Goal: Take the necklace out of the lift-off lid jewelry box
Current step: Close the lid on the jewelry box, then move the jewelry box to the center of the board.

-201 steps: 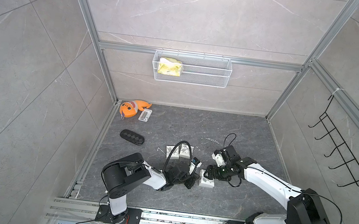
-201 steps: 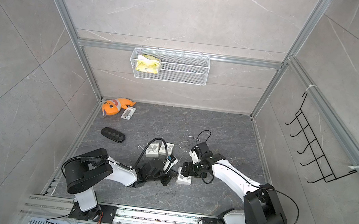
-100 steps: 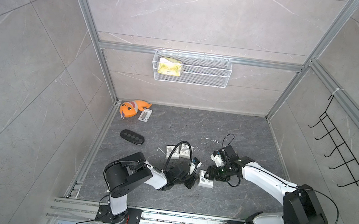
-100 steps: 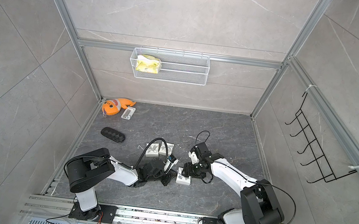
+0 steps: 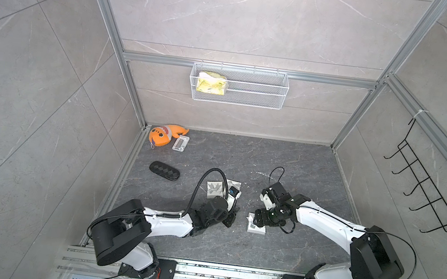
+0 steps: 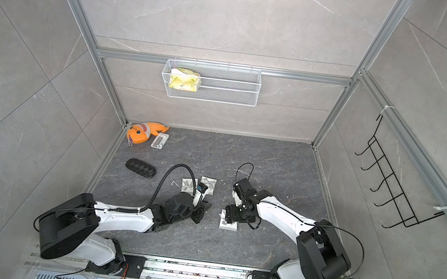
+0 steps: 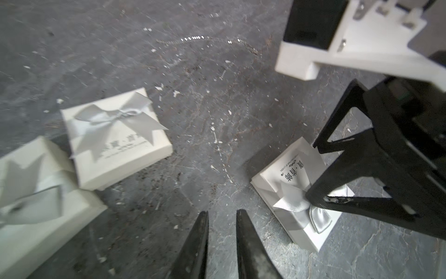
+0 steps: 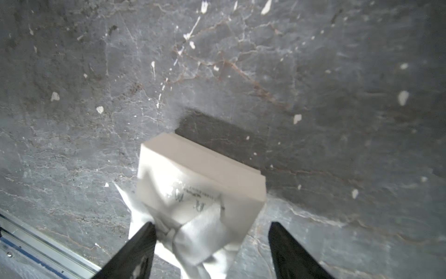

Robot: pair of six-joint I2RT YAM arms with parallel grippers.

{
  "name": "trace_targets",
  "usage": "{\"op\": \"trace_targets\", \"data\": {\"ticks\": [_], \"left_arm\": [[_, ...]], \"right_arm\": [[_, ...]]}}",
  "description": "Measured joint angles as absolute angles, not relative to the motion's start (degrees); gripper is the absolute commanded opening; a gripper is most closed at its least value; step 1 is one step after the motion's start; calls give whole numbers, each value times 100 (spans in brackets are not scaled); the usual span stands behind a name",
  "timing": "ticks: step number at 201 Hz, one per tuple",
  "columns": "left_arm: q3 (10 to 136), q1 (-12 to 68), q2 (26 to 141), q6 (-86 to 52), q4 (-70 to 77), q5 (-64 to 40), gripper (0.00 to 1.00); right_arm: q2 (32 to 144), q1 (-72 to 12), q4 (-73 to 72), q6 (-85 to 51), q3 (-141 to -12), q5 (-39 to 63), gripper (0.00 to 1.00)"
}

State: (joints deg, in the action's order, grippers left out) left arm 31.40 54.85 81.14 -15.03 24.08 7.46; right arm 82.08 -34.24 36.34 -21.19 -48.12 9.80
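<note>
In both top views a box (image 5: pixel 257 229) is seen at lower centre, beneath the right gripper (image 5: pixel 255 222). Two boxes (image 5: pixel 213 189) are set side by side to its upper left. A case (image 5: pixel 164 170) and, behind it, a toy (image 5: pixel 162 136) are placed further left. A basket (image 5: pixel 251 91) is hung at upper centre.

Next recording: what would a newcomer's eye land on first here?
First, the right gripper, open over a white bowed jewelry box near the front. Then the orange plush fish in the back left corner, and a thin silver chain lying loose on the dark floor farther back.
</note>
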Motion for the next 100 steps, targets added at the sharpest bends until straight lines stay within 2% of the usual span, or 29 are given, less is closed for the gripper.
{"op": "trace_targets", "data": {"ticks": [24, 68, 100], "left_arm": [[3135, 5225, 7570, -1463, 2025, 838, 27], [3124, 4683, 6676, -1400, 1374, 843, 58], [3079, 4303, 6093, -1391, 1050, 797, 65]], "right_arm": [[7966, -3627, 3938, -2202, -5030, 652, 93], [8014, -4388, 4139, -2751, -5262, -130, 94], [8364, -4762, 4313, -3120, -5336, -561, 95]]}}
